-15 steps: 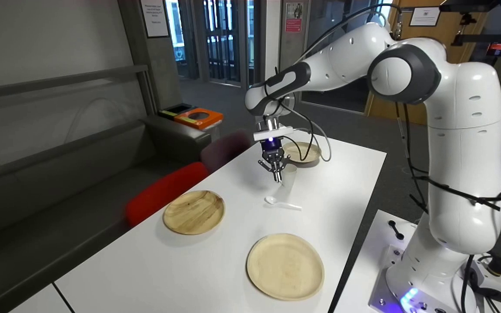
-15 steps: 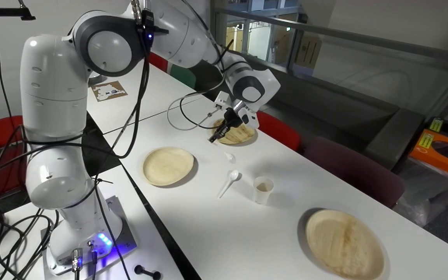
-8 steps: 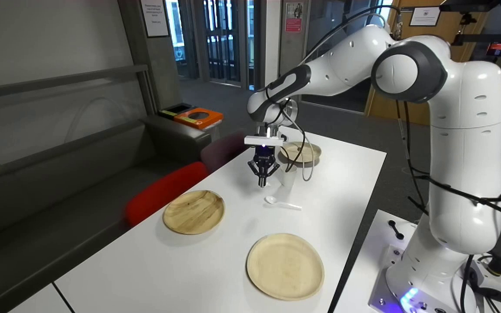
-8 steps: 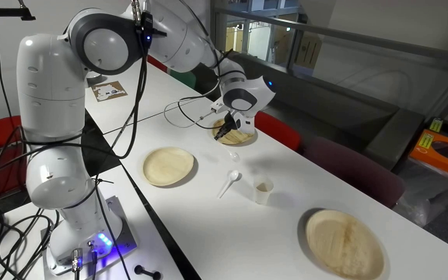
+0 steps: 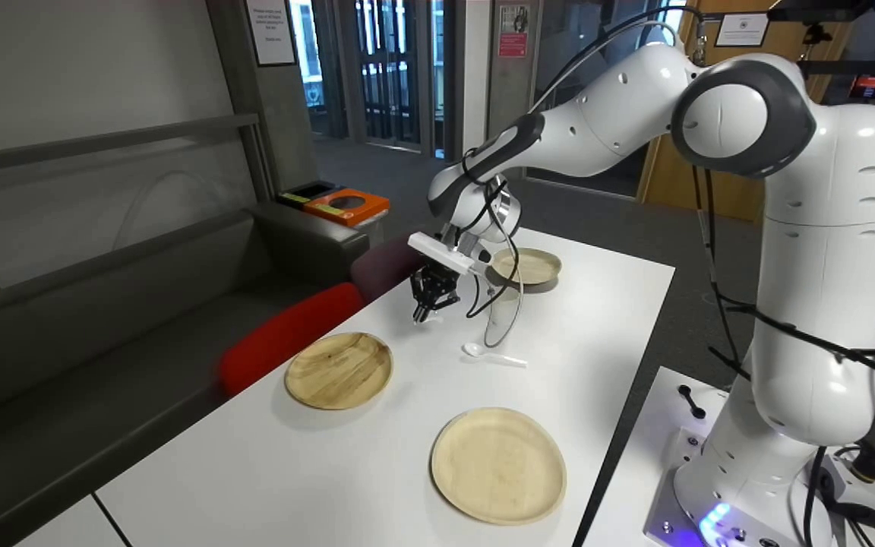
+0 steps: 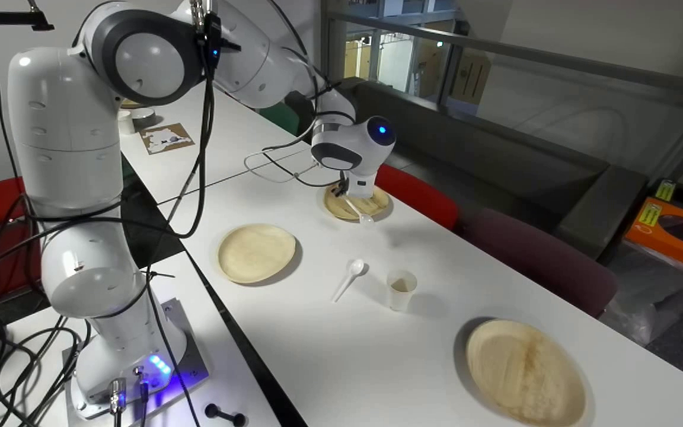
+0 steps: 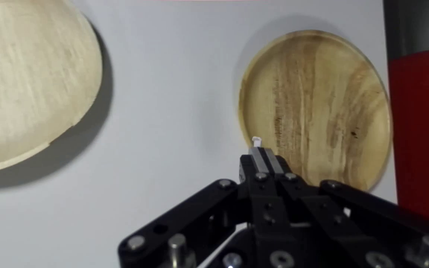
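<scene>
My gripper (image 7: 261, 150) is shut on a white plastic spoon (image 6: 353, 207), held above the table. In an exterior view the spoon slants down from the jaws, bowl outward, in front of the striped wooden plate (image 6: 379, 201). Only a small white end of the spoon (image 7: 257, 142) shows past the fingertips in the wrist view, overlapping the left rim of that plate (image 7: 322, 108). The gripper's height above the plate is hard to judge. A second white spoon (image 5: 492, 355) lies on the table near a translucent cup (image 6: 401, 292), both apart from the gripper.
A pale round plate (image 5: 498, 467) lies nearer the robot base; another plate (image 6: 525, 373) lies at the table's far end, beyond the cup. Red (image 5: 293, 334) and maroon chairs (image 6: 537, 261) stand along the table edge by the sofa (image 5: 103, 365). Cables hang from the arm.
The gripper has swung away from the cup toward the striped plate, and the wrist has turned. The held spoon went with it. The lying spoon, cup and plates have stayed put.
</scene>
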`<state>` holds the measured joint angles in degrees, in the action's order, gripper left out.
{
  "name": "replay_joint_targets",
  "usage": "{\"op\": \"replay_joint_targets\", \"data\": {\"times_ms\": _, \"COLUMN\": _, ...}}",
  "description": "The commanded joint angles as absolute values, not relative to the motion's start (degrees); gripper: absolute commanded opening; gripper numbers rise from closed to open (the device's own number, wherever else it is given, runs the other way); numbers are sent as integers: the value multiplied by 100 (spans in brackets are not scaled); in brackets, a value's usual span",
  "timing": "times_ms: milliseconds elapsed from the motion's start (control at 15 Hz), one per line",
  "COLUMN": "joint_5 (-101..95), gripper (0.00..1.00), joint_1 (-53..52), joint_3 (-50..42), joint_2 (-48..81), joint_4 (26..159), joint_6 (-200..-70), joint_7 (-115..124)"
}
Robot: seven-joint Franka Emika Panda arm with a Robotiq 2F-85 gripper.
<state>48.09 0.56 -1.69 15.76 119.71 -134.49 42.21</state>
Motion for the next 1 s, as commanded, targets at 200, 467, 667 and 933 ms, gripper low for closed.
{"op": "replay_joint_targets", "data": {"times_ms": 200, "joint_5": 5369, "gripper": 0, "joint_1": 128, "joint_3": -46, "joint_2": 1794, "joint_4": 11858, "joint_6": -13319, "joint_7": 3712}}
{"op": "replay_joint_targets", "data": {"times_ms": 467, "joint_5": 5563, "gripper": 0, "joint_1": 282, "joint_3": -78, "joint_2": 2094, "joint_4": 11672, "joint_6": -12514, "joint_7": 2844}}
{"op": "replay_joint_targets", "data": {"times_ms": 667, "joint_5": 5589, "gripper": 0, "joint_1": 489, "joint_3": -121, "joint_2": 2473, "joint_4": 11384, "joint_6": -11653, "joint_7": 2027}}
{"op": "replay_joint_targets", "data": {"times_ms": 933, "joint_5": 5418, "gripper": 0, "joint_1": 771, "joint_3": -190, "joint_2": 2992, "joint_4": 10935, "joint_6": -10507, "joint_7": 1081}}
